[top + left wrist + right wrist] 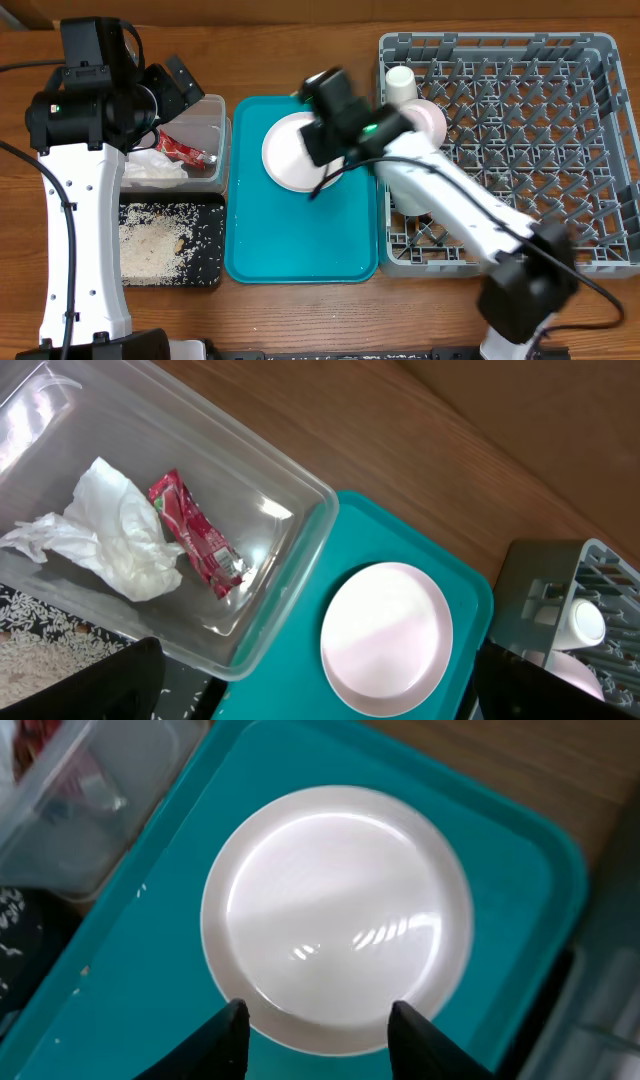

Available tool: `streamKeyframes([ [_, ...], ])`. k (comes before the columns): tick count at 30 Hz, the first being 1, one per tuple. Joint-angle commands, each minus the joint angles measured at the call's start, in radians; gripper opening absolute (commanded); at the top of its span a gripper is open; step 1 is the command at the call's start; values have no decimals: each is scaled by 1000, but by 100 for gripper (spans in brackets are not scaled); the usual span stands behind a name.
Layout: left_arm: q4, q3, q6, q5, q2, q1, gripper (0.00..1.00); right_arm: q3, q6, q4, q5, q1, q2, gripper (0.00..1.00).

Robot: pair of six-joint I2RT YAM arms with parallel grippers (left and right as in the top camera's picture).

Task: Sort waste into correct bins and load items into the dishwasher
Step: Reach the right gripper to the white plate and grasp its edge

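The round pink-white plate lies on the teal tray. My right gripper hovers over it, open; in the right wrist view its fingers straddle the near rim of the plate without touching it. My left gripper is open and empty above the clear tub, which holds the red wrapper and the white napkin. Rice lies in the black tray. The white cup and the pink bowl sit in the grey rack. The grey-green bowl and chopsticks are not visible.
The rack stands right of the teal tray, and my right arm reaches across its front left corner. The tub and black tray stand left of the teal tray, beside the left arm's white column. Bare wooden table runs along the far edge.
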Motion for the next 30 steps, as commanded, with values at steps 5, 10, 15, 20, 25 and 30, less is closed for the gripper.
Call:
streamKeyframes([
  [5,2,19,14,7,-13,2,100,13,-124,82,47,108,126,42],
  [10,2,19,14,7,-13,2,100,12,-124,140,-66,134,172,39],
  [15,2,19,14,7,-13,2,100,-14,-124,203,-70,133,196,36],
  [20,2,19,14,7,-13,2,100,-14,-124,237,-70,132,237,30],
  [25,2,19,14,7,-13,2,100,-15,-124,240,-70,132,268,30],
  [30,2,19,14,7,-13,2,100,-15,-124,240,-70,132,298,30],
])
